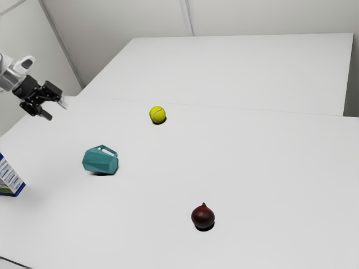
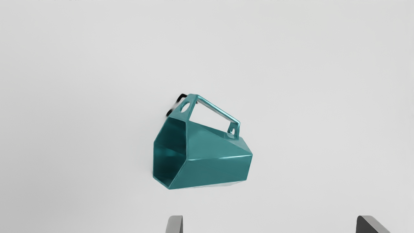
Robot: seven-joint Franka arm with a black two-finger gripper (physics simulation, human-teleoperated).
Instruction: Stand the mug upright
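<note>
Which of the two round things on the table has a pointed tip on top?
The dark red onion: it narrows to a small point. The other, the yellow tennis ball, is round all over, with a curved seam.

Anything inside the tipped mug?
Inner walls of the mug are visible, with no contents in sight. Its near side wall covers the deeper interior and inside base, so something further in can't be ruled out.

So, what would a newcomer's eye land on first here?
Probably the teal mug, lying on its side on the white table. Next, the bright yellow tennis ball, farther back in the exterior view. Then the black gripper, fingers spread, at that view's left.
</note>
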